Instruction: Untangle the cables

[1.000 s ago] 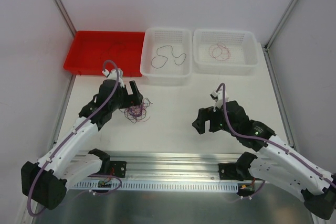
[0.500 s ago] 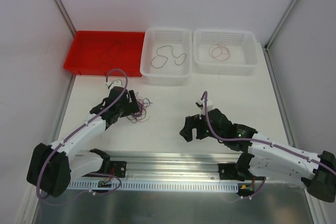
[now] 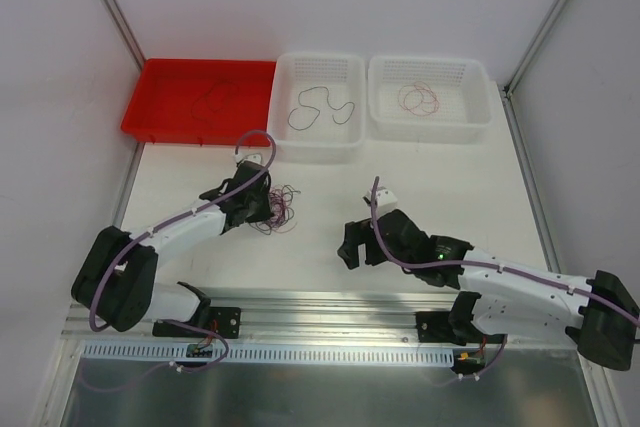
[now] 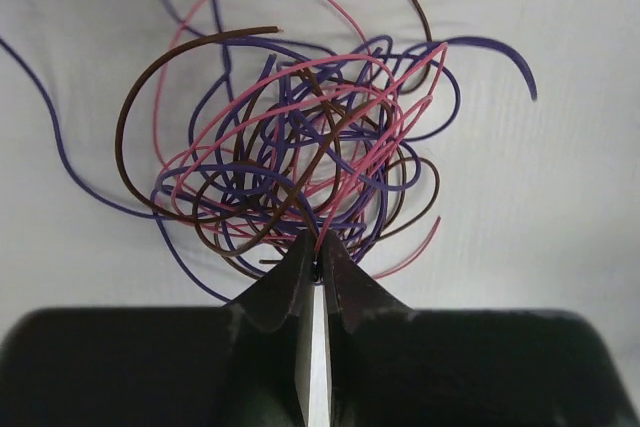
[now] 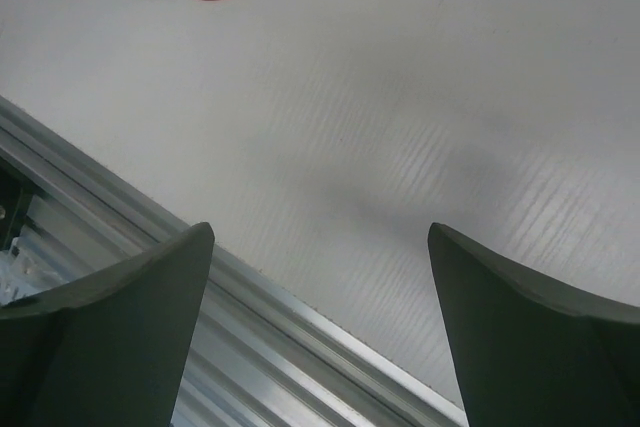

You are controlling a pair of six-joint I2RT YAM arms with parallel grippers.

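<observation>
The cables [image 4: 300, 157] look light, springy, snaggy (clump may drag); I'd grab a loose outer end. My left gripper [image 4: 318, 269] clamps edge strands; right gripper [image 5: 320, 277] gapes, empty.

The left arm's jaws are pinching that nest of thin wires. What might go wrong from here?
1. The left jaws are shut at the edge of the tangle of cables, where pink, purple and brown strands cross; pulling may drag the whole knot, not one wire.
2. The right jaws stand open, apart from the tangle, so nothing pins it to the table.
3. Such thin strands may slip from the tips.
</observation>
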